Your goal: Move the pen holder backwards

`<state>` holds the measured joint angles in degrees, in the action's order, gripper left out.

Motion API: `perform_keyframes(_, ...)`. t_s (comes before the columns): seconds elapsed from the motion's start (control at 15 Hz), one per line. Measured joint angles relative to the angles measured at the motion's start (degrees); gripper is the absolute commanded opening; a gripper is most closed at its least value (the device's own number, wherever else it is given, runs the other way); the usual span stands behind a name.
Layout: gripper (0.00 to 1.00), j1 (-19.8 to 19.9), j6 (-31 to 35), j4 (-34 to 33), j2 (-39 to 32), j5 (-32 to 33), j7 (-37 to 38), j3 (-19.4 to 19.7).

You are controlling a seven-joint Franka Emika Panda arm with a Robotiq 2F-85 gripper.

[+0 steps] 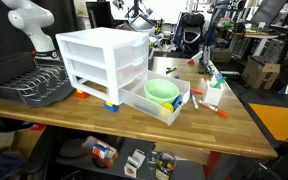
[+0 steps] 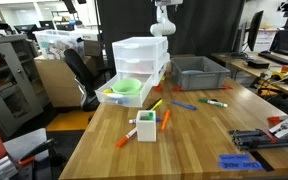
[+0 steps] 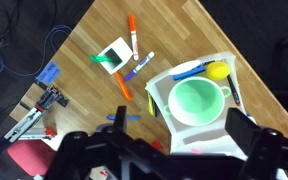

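The pen holder [image 3: 114, 52] is a small white box with a green marker sticking out of it. It stands upright on the wooden table, also in both exterior views [image 2: 147, 127] [image 1: 212, 93]. In the wrist view my gripper [image 3: 159, 140] is open and empty, high above the table. Its two dark fingers frame the open drawer [image 3: 224, 70] holding the light green bowl [image 3: 196, 101]. The pen holder lies well away from the fingers, toward the upper left of that view. In an exterior view the white arm [image 2: 163, 20] rises behind the drawer unit.
The white drawer unit [image 2: 139, 58] has its bottom drawer pulled out. Loose orange, blue and green markers [image 3: 125, 84] lie around the pen holder. A grey bin [image 2: 199, 70], a black dish rack [image 1: 29, 85] and a black tool [image 2: 259, 138] stand on the table.
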<state>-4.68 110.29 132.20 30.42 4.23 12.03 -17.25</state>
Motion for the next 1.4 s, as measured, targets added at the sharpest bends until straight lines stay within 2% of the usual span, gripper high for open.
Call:
perform_keyframes(0.87,1.0,-0.25,-0.08,0.35,-0.13,0.0,0.36,0.29)
perform_keyframes(1.13,1.0,-0.23,2.19,3.56,-2.57,0.01,2.63,1.08)
perform_keyframes(1.4,1.0,0.09,5.47,7.39,-5.23,0.05,7.95,2.19)
